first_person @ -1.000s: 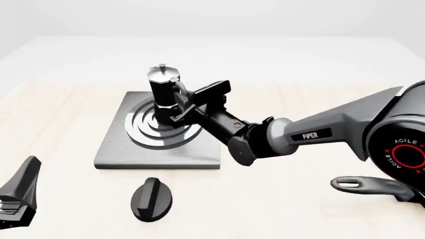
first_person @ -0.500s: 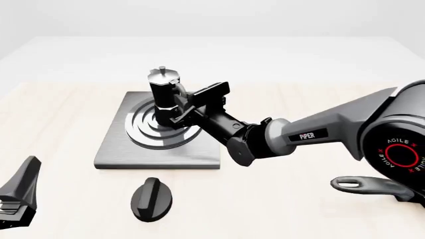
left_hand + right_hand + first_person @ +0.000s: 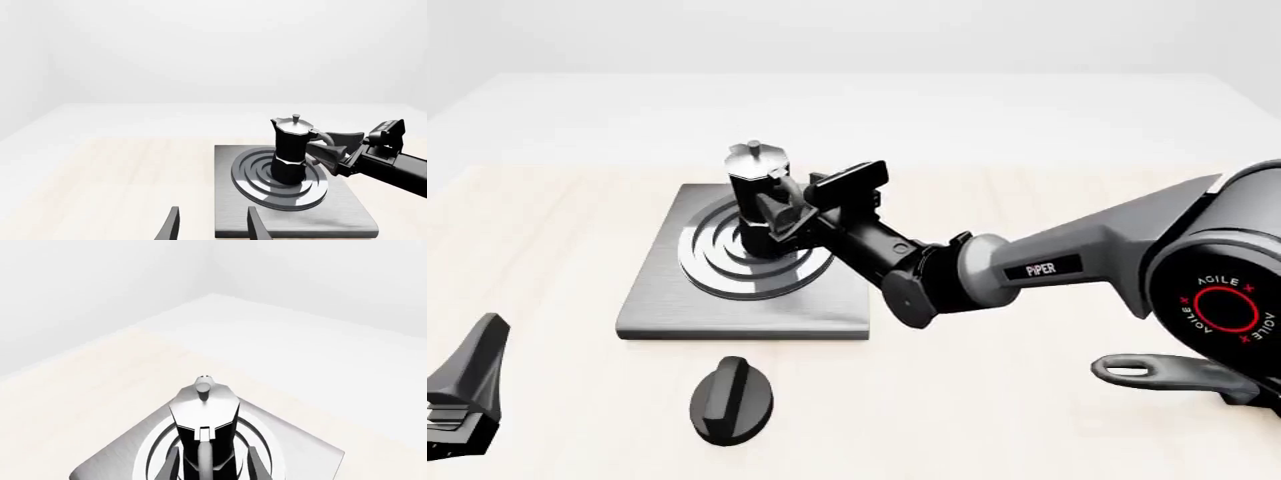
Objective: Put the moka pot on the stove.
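Standing upright on the ring burner of the stove (image 3: 293,210), the moka pot (image 3: 291,150) is showing in the left wrist view with its black lid level and its handle turned toward the right gripper (image 3: 330,150). That gripper's jaws are sitting at the handle, their tips spread and flanking it; whether they are touching it cannot be told from this view. Two dark fingers (image 3: 172,225) of the left gripper are showing at the near edge of the picture, set apart with bare table (image 3: 100,180) and a corner of the stove between them.

Looking from the front view, the moka pot (image 3: 755,185) is resting on the rings toward the far side of the stove (image 3: 747,300). The right gripper (image 3: 790,212) is reaching in from the right, its jaws spread on either side of the pot's handle. The left gripper (image 3: 461,395) is hanging low at the left edge, well apart from the stove; its jaws cannot be judged here. A black oval knob (image 3: 731,398) is lying on the table (image 3: 547,230) near the stove's front edge.

Looking along the right wrist view, the moka pot (image 3: 203,430) is filling the centre, handle facing the camera. The two fingers (image 3: 172,467) are standing parted beside the handle, with a visible gap on each side, over the stove (image 3: 293,445)
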You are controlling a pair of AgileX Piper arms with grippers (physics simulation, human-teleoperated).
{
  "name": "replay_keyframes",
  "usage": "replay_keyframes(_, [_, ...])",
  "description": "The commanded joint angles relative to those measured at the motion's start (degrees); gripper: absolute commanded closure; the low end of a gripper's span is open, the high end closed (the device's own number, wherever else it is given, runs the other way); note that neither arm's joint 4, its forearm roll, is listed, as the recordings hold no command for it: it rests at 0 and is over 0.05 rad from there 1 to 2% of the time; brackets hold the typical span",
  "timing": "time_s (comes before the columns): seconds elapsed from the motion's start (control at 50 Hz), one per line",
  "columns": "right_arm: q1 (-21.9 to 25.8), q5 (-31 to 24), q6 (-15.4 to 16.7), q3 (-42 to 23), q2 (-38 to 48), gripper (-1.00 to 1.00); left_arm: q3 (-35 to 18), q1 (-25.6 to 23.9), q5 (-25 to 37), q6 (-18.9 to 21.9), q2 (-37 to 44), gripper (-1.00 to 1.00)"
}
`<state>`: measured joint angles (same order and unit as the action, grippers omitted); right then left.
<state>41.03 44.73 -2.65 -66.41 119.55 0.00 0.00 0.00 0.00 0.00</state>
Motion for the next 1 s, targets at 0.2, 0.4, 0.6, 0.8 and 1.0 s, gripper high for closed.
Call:
replay_keyframes(0.2, [0.02,0.13,-0.21,0.24,-0.44,-1.00,0.00,0.00,0.00,0.00,0.00,-1.00])
replay_keyframes(0.4, [0.18,-0.72,-0.15,0.43,-1.05,-1.00,0.00,0.00,0.00,0.00,0.00,-1.00])
replay_keyframes(0.6, [-0.93,-1.55,0.31,0.43,-1.98,-1.00,0.00,0.00,0.00,0.00,0.00,-1.00])
replay_keyframes(0.8, [-0.89,-2.18,0.78,1.50,-3.56,-1.00,0.00,0.00,0.00,0.00,0.00,-1.00])
replay_keyframes(1.0, [-0.28,-3.02,1.11,2.74,-4.99,-1.00,0.00,0.00,0.00,0.00,0.00,-1.00])
